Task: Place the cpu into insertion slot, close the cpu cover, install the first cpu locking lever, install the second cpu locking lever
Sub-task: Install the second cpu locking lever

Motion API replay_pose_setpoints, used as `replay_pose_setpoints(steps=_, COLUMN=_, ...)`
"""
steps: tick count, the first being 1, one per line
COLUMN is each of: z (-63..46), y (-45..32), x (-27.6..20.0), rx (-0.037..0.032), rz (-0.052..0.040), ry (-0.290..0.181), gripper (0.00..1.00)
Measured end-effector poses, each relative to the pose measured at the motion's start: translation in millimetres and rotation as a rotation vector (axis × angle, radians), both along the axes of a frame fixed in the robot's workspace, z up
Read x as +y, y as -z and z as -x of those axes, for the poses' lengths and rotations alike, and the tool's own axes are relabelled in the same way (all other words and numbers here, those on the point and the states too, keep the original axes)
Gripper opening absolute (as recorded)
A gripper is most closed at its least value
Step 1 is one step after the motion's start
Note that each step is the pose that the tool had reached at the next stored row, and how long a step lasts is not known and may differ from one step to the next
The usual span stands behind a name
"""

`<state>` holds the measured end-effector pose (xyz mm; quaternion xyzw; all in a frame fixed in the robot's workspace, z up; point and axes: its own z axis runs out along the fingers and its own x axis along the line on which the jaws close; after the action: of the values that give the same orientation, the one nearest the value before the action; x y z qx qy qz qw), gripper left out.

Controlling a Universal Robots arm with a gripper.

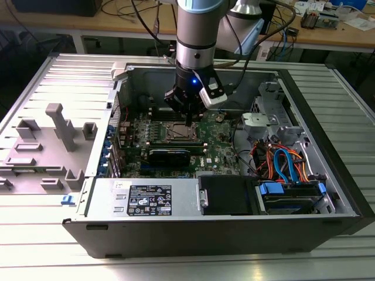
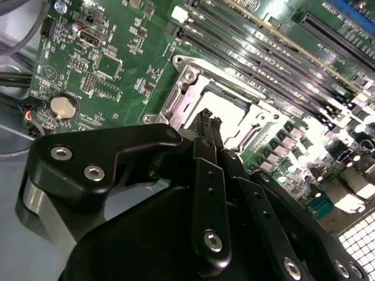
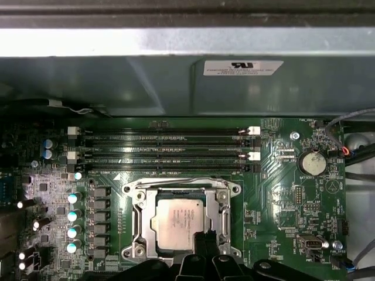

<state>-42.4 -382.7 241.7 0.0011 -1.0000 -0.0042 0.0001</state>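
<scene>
Inside the open computer case (image 1: 328,193) on the slatted table (image 1: 35,76), we find the cpu (image 3: 176,221) seated flat in the insertion slot (image 3: 133,218), cover frame around it. The gripper (image 3: 206,241) hides its near corner, fingertips pressed together, grasping nothing.

Silver-grey cpu (image 3: 176,219) in silvery cpu cover (image 3: 140,218), green motherboard (image 3: 281,216), black pincer (image 3: 206,241).
</scene>
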Motion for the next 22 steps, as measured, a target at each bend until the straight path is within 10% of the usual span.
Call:
replay_pose_setpoints(steps=15, z=-0.1, y=-7.5, x=-7.2, rx=0.0007, rz=0.0001, ry=0.0, gripper=0.11)
replay_pose_setpoints(steps=22, z=0.0, y=-7.5, x=-19.1, rx=0.0007, rz=0.0001, ry=0.0, gripper=0.11)
